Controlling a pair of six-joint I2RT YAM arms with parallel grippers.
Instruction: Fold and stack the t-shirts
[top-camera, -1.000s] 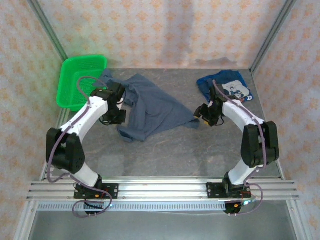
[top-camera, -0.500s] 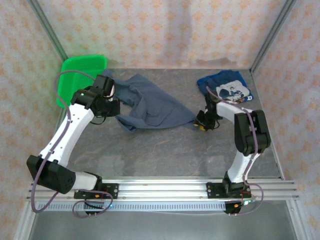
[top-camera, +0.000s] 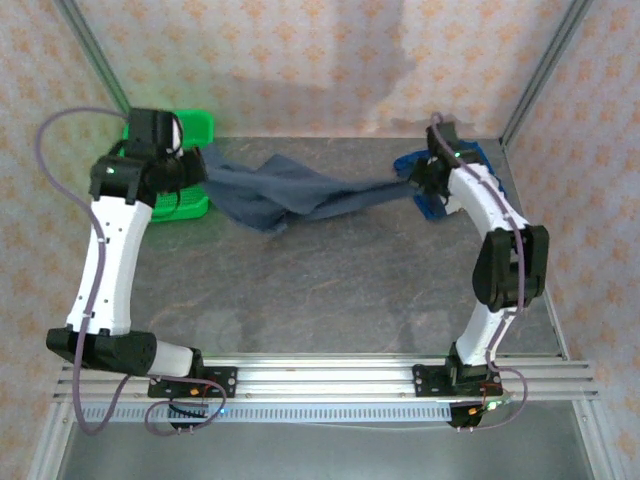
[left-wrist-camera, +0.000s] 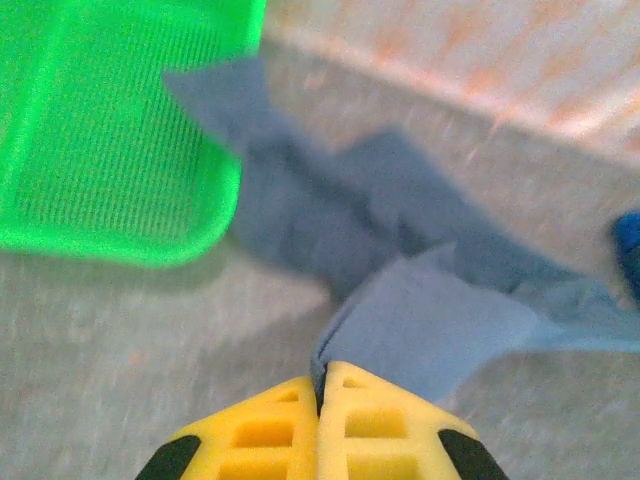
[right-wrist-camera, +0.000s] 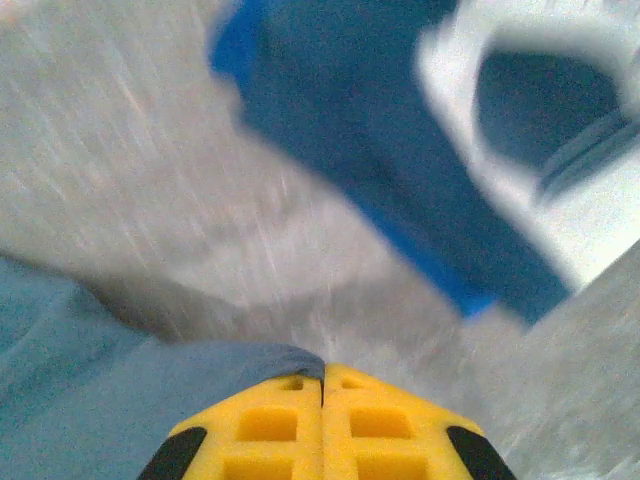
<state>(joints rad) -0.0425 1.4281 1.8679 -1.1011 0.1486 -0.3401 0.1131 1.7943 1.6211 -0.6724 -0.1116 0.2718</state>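
The slate-blue t-shirt (top-camera: 300, 194) hangs stretched between both grippers above the back of the table. My left gripper (top-camera: 196, 170) is shut on its left edge, near the green basket. In the left wrist view the cloth (left-wrist-camera: 440, 320) runs out from between the yellow fingers (left-wrist-camera: 270, 425). My right gripper (top-camera: 420, 180) is shut on its right corner. The right wrist view shows that corner (right-wrist-camera: 200, 375) pinched at the fingertips (right-wrist-camera: 380, 420). The royal blue t-shirt (top-camera: 478, 158) with the white print (right-wrist-camera: 560, 130) lies on the table at the back right, partly hidden by the right arm.
A green mesh basket (top-camera: 196, 128) stands at the back left, partly under the left arm. Patterned walls close the back and both sides. The grey table (top-camera: 330, 290) is bare in the middle and front. An aluminium rail (top-camera: 320, 378) runs along the near edge.
The right gripper has shut on the slate-blue shirt's corner. Both arms have risen and spread apart toward the back, lifting the shirt off the table and stretching it.
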